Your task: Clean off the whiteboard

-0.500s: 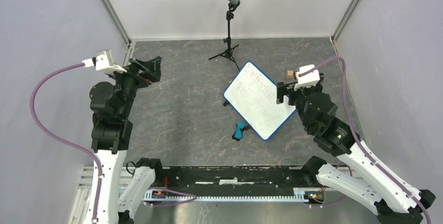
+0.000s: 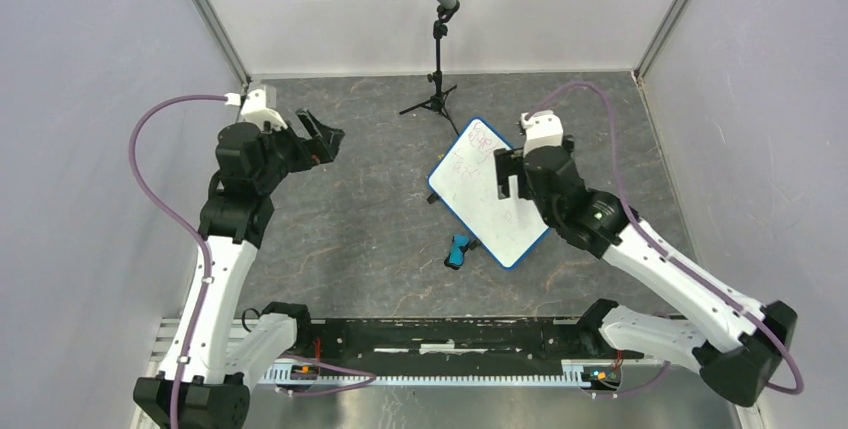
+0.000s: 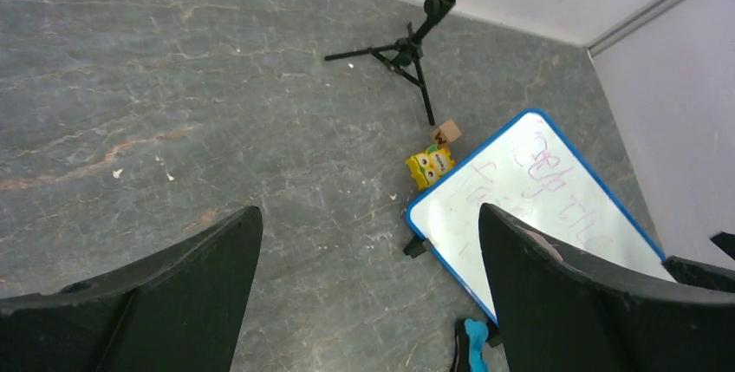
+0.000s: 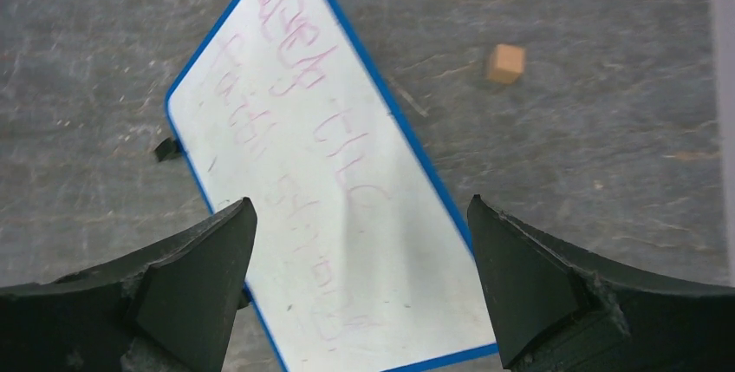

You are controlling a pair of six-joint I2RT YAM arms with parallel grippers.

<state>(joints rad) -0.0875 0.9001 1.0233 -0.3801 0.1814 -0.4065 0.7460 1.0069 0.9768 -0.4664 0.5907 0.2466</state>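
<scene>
the whiteboard (image 2: 465, 184) lies on the table (image 2: 350, 209), its pink scribbles (image 4: 299, 38) not wiped yet. the right gripper (image 4: 360, 207) hangs over it, the left gripper (image 3: 371, 212) far off, both spread wide and empty. next, maybe, grab the blue eraser (image 2: 459, 249).

Open desk (image 2: 350, 219): bare stone between left end effector (image 2: 318, 139) and whiteboard (image 2: 465, 189).
Obstacles: tripod (image 2: 436, 99) behind whiteboard; eraser (image 2: 459, 249) at its near edge.
</scene>
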